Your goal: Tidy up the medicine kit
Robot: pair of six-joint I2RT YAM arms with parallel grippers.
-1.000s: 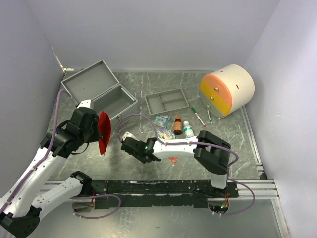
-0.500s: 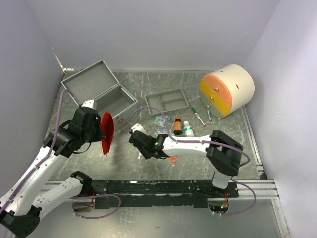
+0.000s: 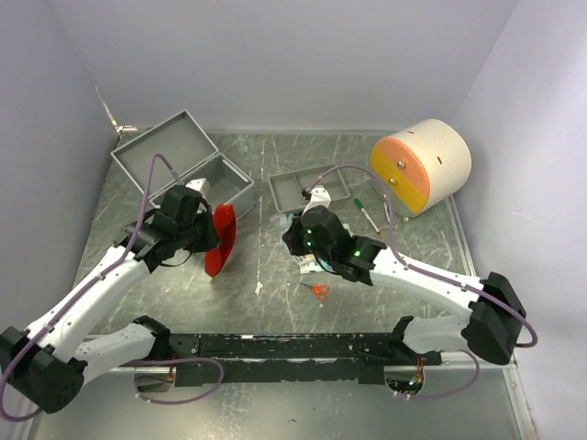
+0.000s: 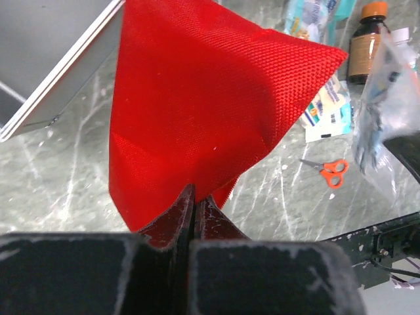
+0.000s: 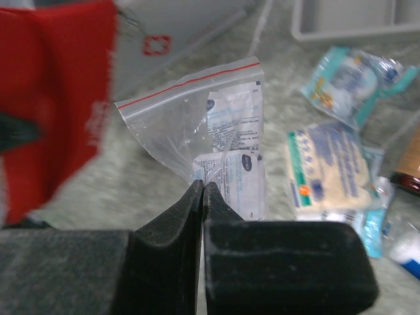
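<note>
Marbled grey surface [image 3: 275,151], pale walls [image 3: 275,64] on three sides, grey case [image 3: 170,147] far left. Left hand [image 4: 195,197] clamped on red pouch [image 4: 210,111], right hand [image 5: 202,187] clamped on zip bag [image 5: 190,125].

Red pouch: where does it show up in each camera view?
Top external: red pouch left of centre, near the grey case.
Left wrist: fills the middle of the frame.
Right wrist: blurred, at the left edge.
Shared landmark: the grey case, in all three.

Top external: high, behind the arm bases, looking down over the whole surface [image 3: 271,158]. Wrist views: close behind left claw [image 4: 194,193] and right claw [image 5: 202,187], facing forward. All share the red pouch [image 3: 220,240].
</note>
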